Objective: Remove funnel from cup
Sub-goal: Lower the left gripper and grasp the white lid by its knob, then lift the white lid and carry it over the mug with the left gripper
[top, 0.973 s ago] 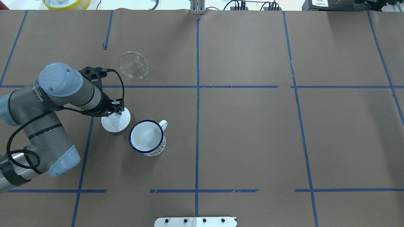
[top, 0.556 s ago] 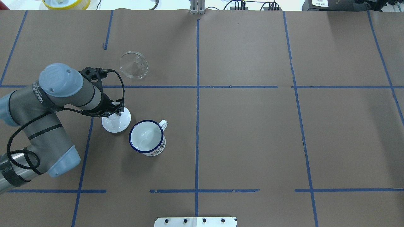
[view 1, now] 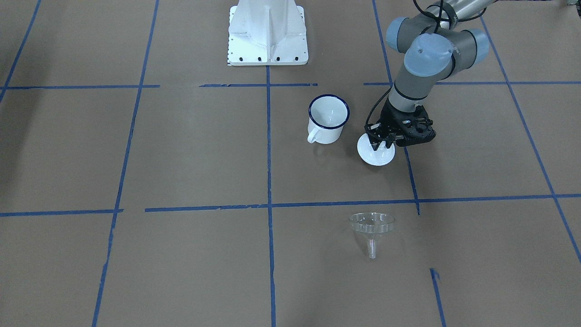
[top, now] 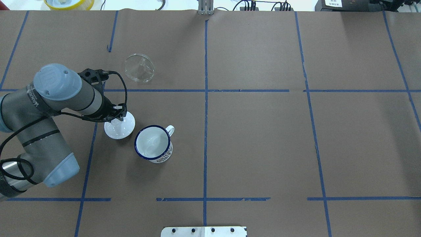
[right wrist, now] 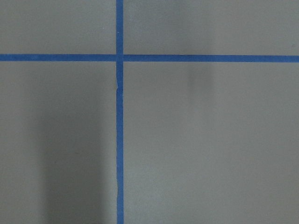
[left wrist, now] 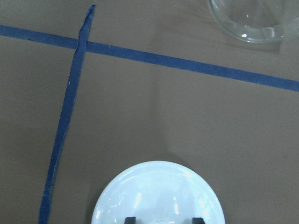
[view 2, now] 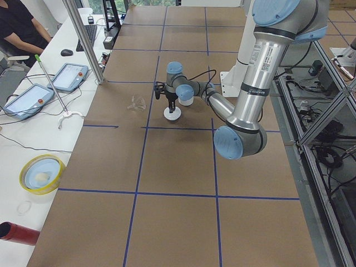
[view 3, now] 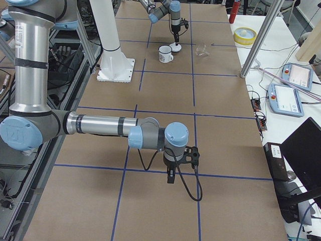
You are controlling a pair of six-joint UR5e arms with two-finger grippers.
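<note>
The clear funnel (top: 139, 67) lies on the brown table, apart from the cup, with its spout pointing away from the robot (view 1: 371, 225). Its rim shows at the top right of the left wrist view (left wrist: 252, 18). The white cup (top: 153, 143) with a dark blue rim stands upright and empty (view 1: 328, 119). My left gripper (top: 119, 119) points down beside the cup and is shut on a white round lid (top: 118, 130). Its fingertips (left wrist: 131, 219) sit over the lid (left wrist: 159, 191). My right gripper (view 3: 170, 178) hangs over bare table far from them; I cannot tell its state.
Blue tape lines (top: 206, 90) divide the brown paper table top. The robot's white base (view 1: 268, 32) stands behind the cup. A yellow-rimmed dish (top: 69, 3) lies beyond the table's far edge. Operators' tablets (view 2: 33, 94) lie on a side bench.
My left arm has risen a little, and the white lid has moved slightly up with it. The cup and the funnel have not moved.
</note>
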